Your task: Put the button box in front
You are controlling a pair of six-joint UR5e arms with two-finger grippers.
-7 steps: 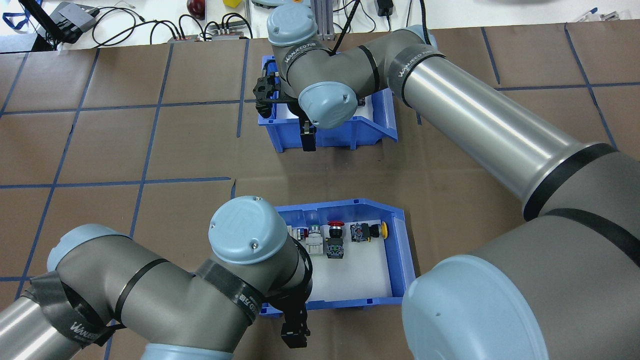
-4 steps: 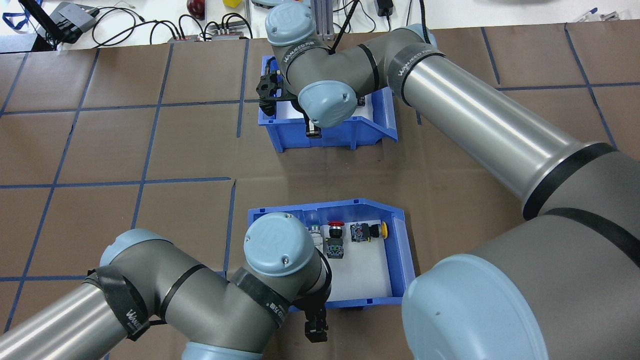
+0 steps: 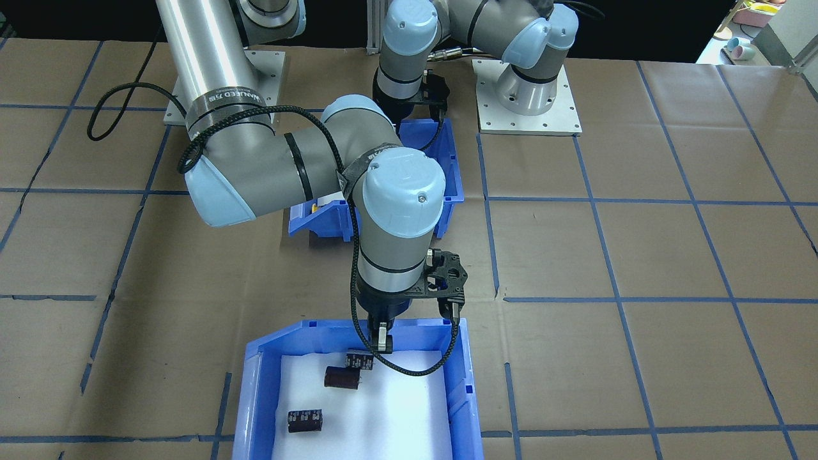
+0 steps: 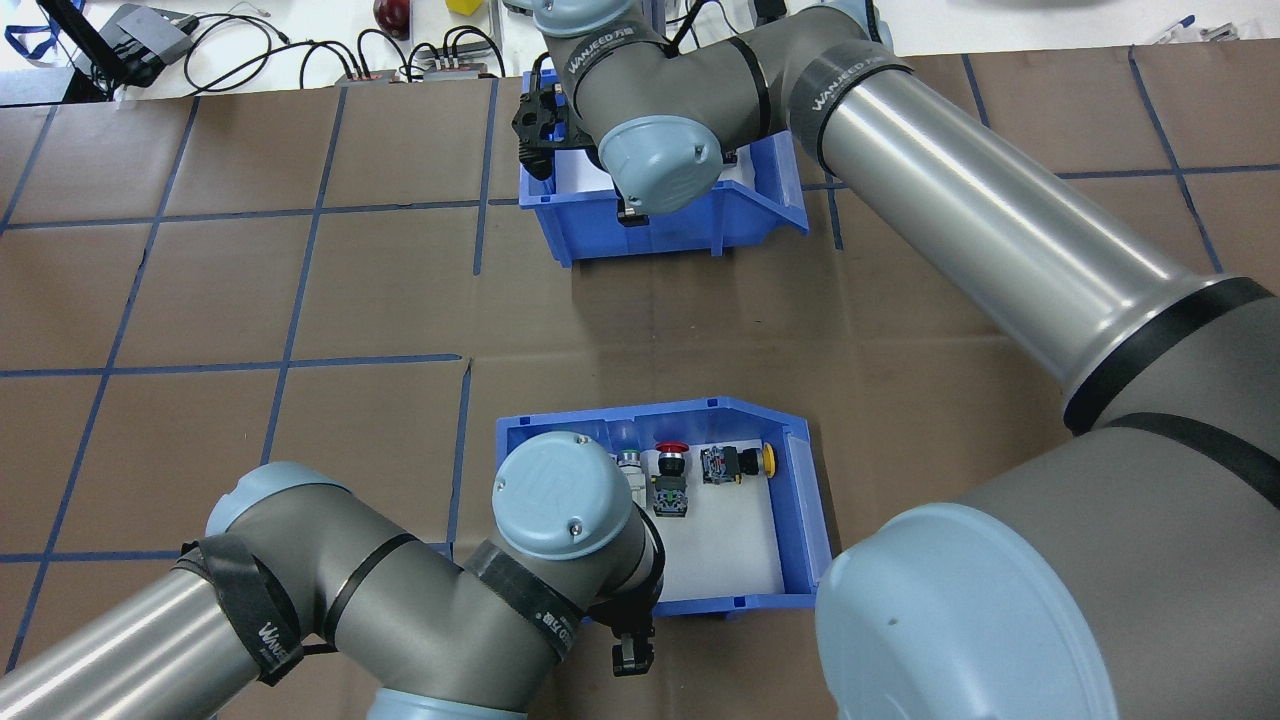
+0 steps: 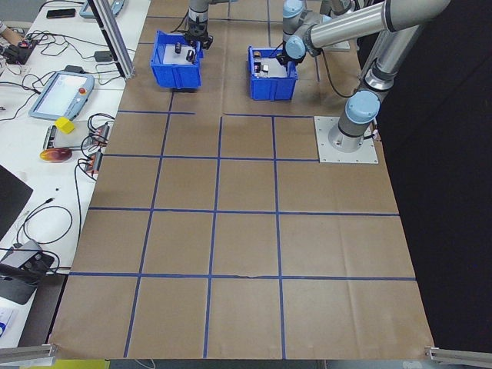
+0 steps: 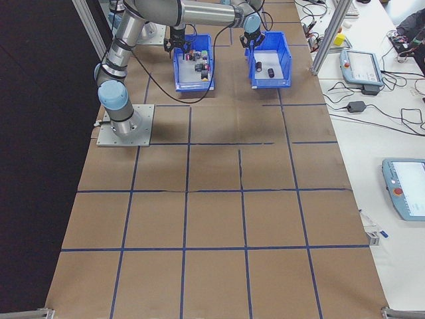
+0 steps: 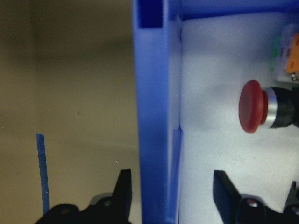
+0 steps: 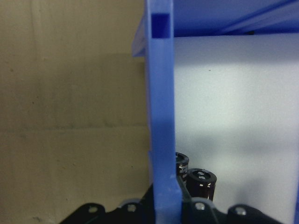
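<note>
- Your left gripper (image 7: 169, 198) stands with its fingers apart, straddling the near wall of the button box (image 4: 790, 500): one finger outside over the table, one inside over the white liner. It is not yet closed on the wall.
- Your right gripper (image 3: 381, 335) is clamped on the near wall of the capacitor bin (image 3: 252, 383); the right wrist view shows the wall pinched tight between the finger bases.
- The button box sits on the near half of the table (image 4: 300, 290), close to the robot, directly behind the capacitor bin, which stands at the far edge. The two bins are well apart.
- Orientation: the sloped open mouth of the button box faces sideways, toward your right. Its long axis runs side to side.
- Contents: the red mushroom button (image 7: 254, 106) and other switches lie loose along the far wall.
- Risk: a grip on one thin wall may tilt the box when you lift, causing the loose switches to slide out through the open mouth.
- Risk: the two arms work on the same line; you could bring the box into the capacitor bin if that bin is not clear of the front spot.
</note>
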